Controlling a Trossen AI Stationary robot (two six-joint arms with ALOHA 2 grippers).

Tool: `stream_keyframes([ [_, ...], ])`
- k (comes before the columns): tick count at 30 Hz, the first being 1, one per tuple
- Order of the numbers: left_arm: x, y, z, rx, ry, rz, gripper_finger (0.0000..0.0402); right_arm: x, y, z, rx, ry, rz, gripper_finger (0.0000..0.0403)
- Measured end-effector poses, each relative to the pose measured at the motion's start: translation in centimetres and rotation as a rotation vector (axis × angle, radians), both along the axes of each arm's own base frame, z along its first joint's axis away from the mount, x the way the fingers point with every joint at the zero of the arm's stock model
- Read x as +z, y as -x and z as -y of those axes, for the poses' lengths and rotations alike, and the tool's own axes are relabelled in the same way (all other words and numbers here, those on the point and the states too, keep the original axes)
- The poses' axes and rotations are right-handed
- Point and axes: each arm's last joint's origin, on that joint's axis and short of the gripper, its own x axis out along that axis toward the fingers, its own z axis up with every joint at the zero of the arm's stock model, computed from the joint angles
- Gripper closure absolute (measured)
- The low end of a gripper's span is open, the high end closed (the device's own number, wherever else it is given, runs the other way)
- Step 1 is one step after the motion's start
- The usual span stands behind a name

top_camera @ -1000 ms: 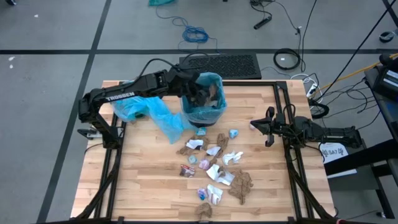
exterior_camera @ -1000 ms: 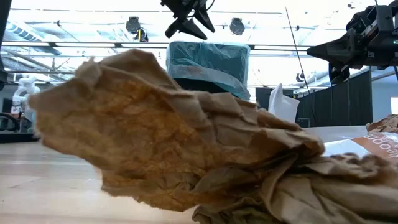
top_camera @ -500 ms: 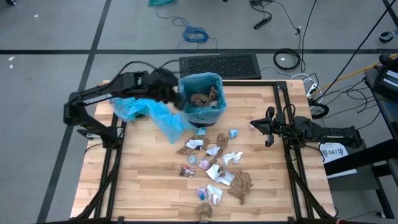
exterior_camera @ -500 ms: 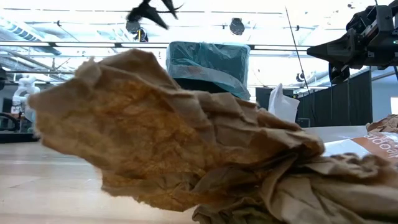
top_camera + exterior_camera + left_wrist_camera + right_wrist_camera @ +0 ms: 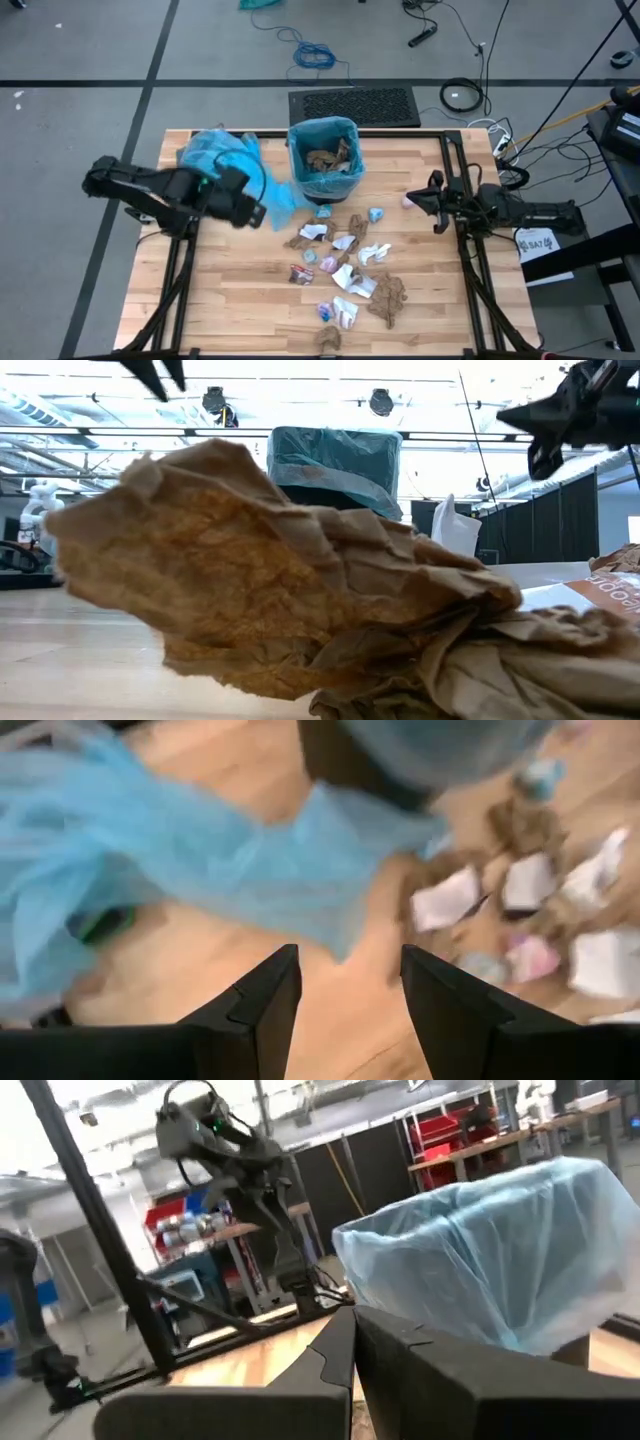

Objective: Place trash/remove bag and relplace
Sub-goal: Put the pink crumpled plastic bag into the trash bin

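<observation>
A black bin [image 5: 325, 160] lined with a blue bag stands at the table's far middle, with brown paper wads inside; it also shows in the low view [image 5: 335, 460]. The trash [image 5: 345, 265], crumpled white, brown, blue and pink scraps, lies scattered in front of the bin. A loose blue bag [image 5: 222, 158] lies heaped on the table left of the bin, one end reaching toward it. My left gripper [image 5: 256, 213] hangs open above the table, near that bag's right end [image 5: 330, 870], with nothing between its fingers [image 5: 265, 1005]. My right gripper [image 5: 432, 205] is shut at the table's right edge.
A big brown paper wad [image 5: 280, 590] fills the low view's foreground. Black frame rails [image 5: 455, 160] run along the table's sides. Bare wood lies near and left of the scraps [image 5: 230, 290]. Cables and a black mat [image 5: 352, 105] lie on the floor beyond the far edge.
My left gripper has swung from above the bin toward the table's left and near side, turning as it went, and now hangs over the wood beside the loose blue bag. The bin shows brown wads inside. My right gripper has risen a little.
</observation>
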Motion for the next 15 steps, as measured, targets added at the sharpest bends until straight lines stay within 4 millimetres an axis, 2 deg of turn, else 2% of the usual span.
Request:
stream_keyframes([
  [6, -4.8, 1.2, 2.4, -0.009, 0.058, 0.033, 0.0224, 5.3, -1.4, -0.7, 0.058, 0.040, -0.263, 0.0403],
  [10, -7.1, 1.8, 3.7, -0.054, 0.107, 0.089, 0.0224, 8.5, -4.1, -1.6, 0.058, -0.055, -0.503, 0.0403],
  [15, -9.0, 2.4, 5.3, -0.142, 0.150, 0.145, 0.0224, 10.8, -7.9, -3.4, -0.051, -0.200, -0.806, 0.0403],
])
